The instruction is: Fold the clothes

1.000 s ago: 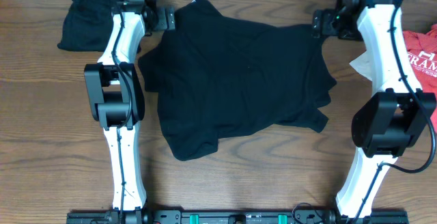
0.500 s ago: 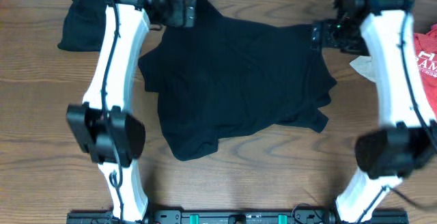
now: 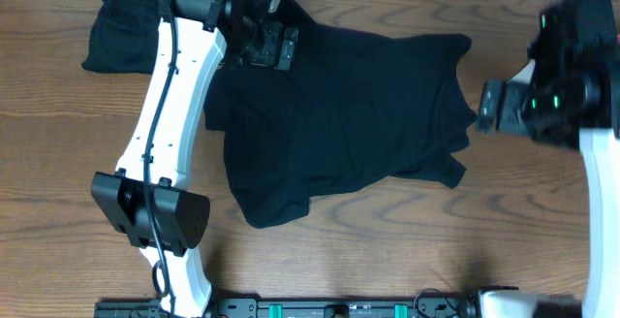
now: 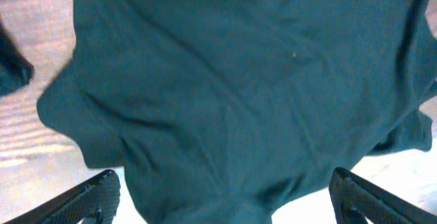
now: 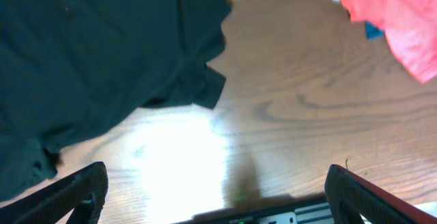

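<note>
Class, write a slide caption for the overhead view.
Crumpled black top on table; left gripper above it, right gripper beside, both open.

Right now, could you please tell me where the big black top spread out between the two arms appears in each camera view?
Overhead: the black top lies mid-table, filling the centre of the picture.
Left wrist: the black top fills nearly the whole frame.
Right wrist: the black top takes the upper left.
Shared landmark: the wooden table, bare beside the fabric in all three views.
</note>
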`<action>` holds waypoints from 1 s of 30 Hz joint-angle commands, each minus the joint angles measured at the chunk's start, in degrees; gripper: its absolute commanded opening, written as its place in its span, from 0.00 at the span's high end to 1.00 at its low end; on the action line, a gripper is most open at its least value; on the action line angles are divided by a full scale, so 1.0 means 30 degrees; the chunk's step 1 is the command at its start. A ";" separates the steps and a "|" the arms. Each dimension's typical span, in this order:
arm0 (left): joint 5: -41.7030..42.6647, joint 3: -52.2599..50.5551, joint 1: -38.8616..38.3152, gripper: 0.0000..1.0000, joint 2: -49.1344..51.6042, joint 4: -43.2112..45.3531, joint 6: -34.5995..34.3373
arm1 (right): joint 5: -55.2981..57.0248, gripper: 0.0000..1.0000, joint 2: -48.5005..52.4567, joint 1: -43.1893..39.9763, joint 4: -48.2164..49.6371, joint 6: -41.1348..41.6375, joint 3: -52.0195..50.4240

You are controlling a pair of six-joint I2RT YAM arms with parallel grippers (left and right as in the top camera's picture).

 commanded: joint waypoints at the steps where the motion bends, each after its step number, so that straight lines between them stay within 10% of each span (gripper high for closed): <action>1: 0.0102 0.0087 0.0080 0.02 -0.0146 -0.0350 0.0168 | -0.0051 0.01 -0.2637 0.0015 0.0627 0.0991 -0.2769; 14: 0.0109 0.0087 0.0080 0.02 -0.0146 -0.0780 0.0168 | -0.4437 0.01 -1.1038 0.0007 0.7905 0.1843 -1.5336; 30: 0.0102 0.0087 0.0080 0.02 -0.0146 -0.1290 0.0175 | -0.8153 0.01 -0.9486 -0.0007 1.4214 0.1909 -2.2731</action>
